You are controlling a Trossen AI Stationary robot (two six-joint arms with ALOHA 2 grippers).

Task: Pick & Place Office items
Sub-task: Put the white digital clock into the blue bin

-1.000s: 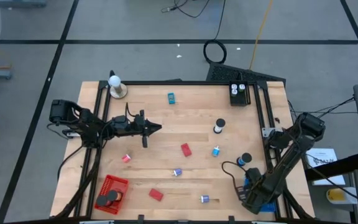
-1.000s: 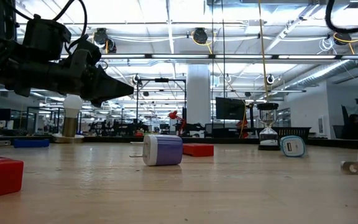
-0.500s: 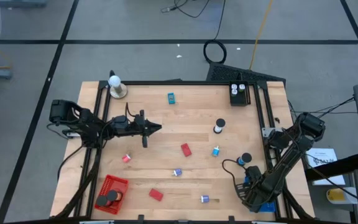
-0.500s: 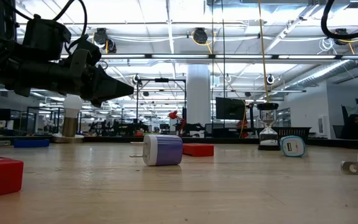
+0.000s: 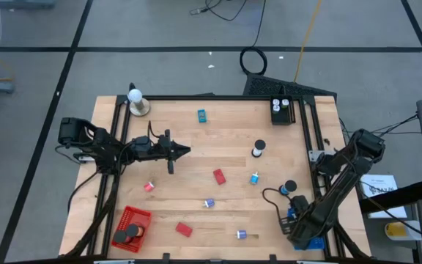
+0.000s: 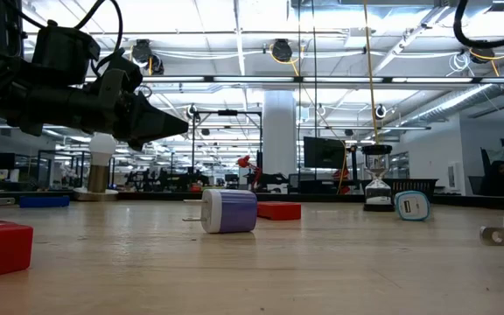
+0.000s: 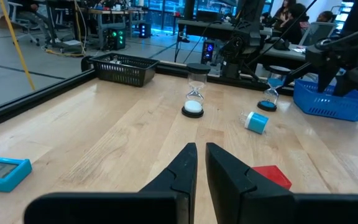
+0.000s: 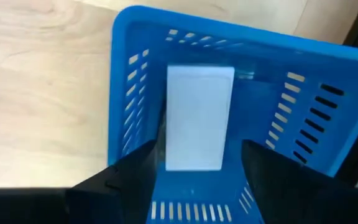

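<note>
Right gripper (image 8: 194,171) is being held directly above the blue basket (image 8: 129,81) at the table's near right corner, its two dark fingers (image 8: 120,177) spread apart with nothing between them; a white block (image 8: 197,118) is lying flat on the basket floor between the fingertips, not yet grasped, though contact with the fingers cannot be ruled out from the wrist view. In the high view this gripper is being hidden under its own arm (image 5: 328,205), and only a sliver of the basket is being seen there. Left gripper (image 7: 201,158) is being kept well above the left middle of the table, fingers pressed nearly together and holding nothing; in the low view its tip (image 6: 169,127) is being seen hanging clear of the wood. Scattered office items are lying on the table (image 5: 233,147): a red block (image 5: 219,176), a smaller red piece (image 5: 149,186), another red block (image 5: 184,229), a purple and white piece (image 5: 209,203), a blue and white piece (image 5: 255,178), a teal bit (image 5: 202,115) and a black-ended hourglass (image 5: 289,188). Dark round items are being partly hidden inside the red basket (image 5: 130,220), and their number cannot be made out. A white ball on a tan base (image 5: 135,99) is standing at the far left corner.
</note>
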